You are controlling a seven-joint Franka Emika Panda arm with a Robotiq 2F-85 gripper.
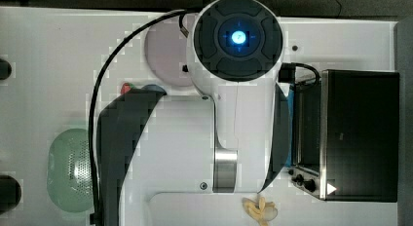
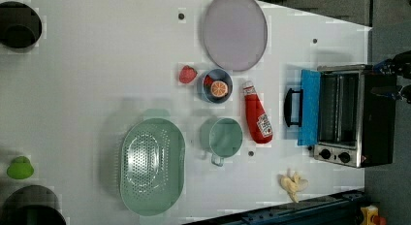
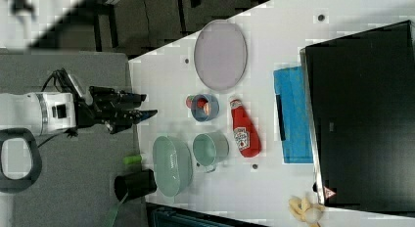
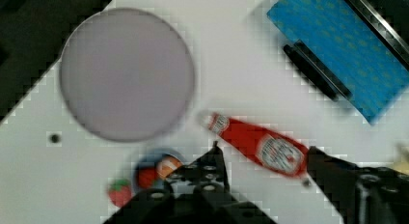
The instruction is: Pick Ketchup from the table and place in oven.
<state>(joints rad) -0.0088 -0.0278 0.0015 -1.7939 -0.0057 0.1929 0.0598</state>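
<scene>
The ketchup [image 2: 257,119] is a red bottle lying flat on the white table [image 2: 87,79], with its white cap toward the purple plate. It lies just in front of the oven [image 2: 350,119], whose blue-lined door [image 2: 309,106] hangs open toward it. In the wrist view the ketchup [image 4: 260,144] shows between my two dark fingers [image 4: 212,172], and my gripper [image 4: 264,150] is open with nothing in it. In the right view my gripper [image 3: 149,104] hovers well off the table, apart from the ketchup [image 3: 244,131] and the oven [image 3: 362,119].
A purple plate [image 2: 235,31], a blue bowl with fruit [image 2: 216,87] and a strawberry [image 2: 187,74] sit near the bottle's cap. A green cup [image 2: 222,136] and a green colander [image 2: 152,166] lie beside it. A banana peel [image 2: 292,183] lies near the oven's knobs.
</scene>
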